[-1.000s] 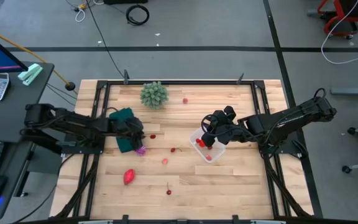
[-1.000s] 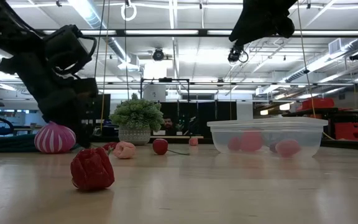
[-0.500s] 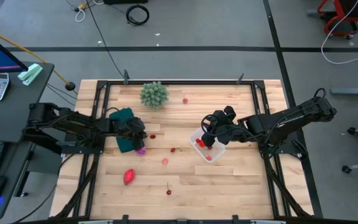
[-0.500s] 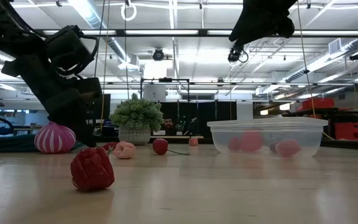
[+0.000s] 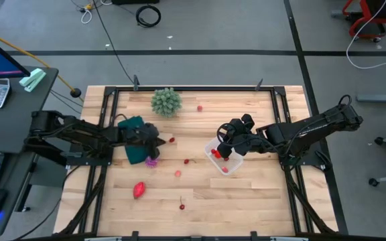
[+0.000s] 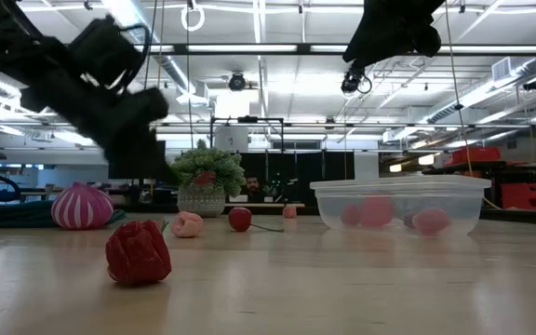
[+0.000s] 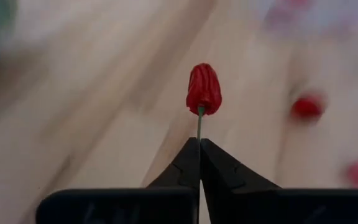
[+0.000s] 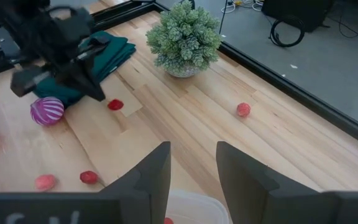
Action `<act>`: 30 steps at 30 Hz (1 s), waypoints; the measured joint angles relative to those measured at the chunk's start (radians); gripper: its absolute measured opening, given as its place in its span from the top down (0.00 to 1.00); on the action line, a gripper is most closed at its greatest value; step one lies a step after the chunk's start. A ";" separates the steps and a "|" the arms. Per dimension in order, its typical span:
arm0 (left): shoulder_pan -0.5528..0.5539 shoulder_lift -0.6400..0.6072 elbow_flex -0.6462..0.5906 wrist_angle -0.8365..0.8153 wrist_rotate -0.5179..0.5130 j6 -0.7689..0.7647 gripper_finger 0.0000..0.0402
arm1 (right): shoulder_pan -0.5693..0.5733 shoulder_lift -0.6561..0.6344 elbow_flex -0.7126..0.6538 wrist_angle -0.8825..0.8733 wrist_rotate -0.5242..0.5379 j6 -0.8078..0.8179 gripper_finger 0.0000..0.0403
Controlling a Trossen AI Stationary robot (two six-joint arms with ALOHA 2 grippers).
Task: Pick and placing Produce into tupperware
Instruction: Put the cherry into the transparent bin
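The left pincer (image 7: 199,146) is clenched on the thin green stem of one small red berry (image 7: 203,89), which stands up just past the fingertips, lifted off the table (image 5: 246,194). From above, that pincer (image 5: 161,142) hangs beside the dark green folded cloth (image 5: 133,127), with the berry (image 5: 171,140) at its tip and the one purple-pink striped ball (image 5: 152,161) on the wood just beside it.

The right pincer (image 8: 192,163) is released, its two fingers standing apart, and it hovers over the clear tupperware (image 5: 222,159), whose rim (image 8: 188,204) shows between them. In the low view the tub (image 6: 400,204) holds three reddish-pink pieces, seen dimly through its wall.

Loose produce lies on the table, counted from above:
- one large red strawberry-like piece (image 5: 139,190) near the front left
- one pink piece (image 5: 177,173) mid-table
- one small red berry (image 5: 187,161) near the tub
- one stemmed berry (image 5: 181,205) toward the front edge
- one berry (image 5: 199,108) near the far edge, beside the spiky green plant (image 5: 165,102)
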 joint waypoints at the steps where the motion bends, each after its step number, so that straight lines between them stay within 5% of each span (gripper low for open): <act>1: 0.000 -0.001 0.010 0.036 0.000 0.000 0.98 | 0.000 0.000 0.000 0.000 0.000 0.000 0.66; 14: -0.037 0.042 0.272 0.152 0.000 0.211 0.99 | -0.001 0.000 0.000 0.000 0.059 0.000 0.66; 30: -0.144 0.656 0.709 0.144 0.020 0.344 0.97 | -0.047 0.000 0.000 -0.017 0.105 -0.001 0.66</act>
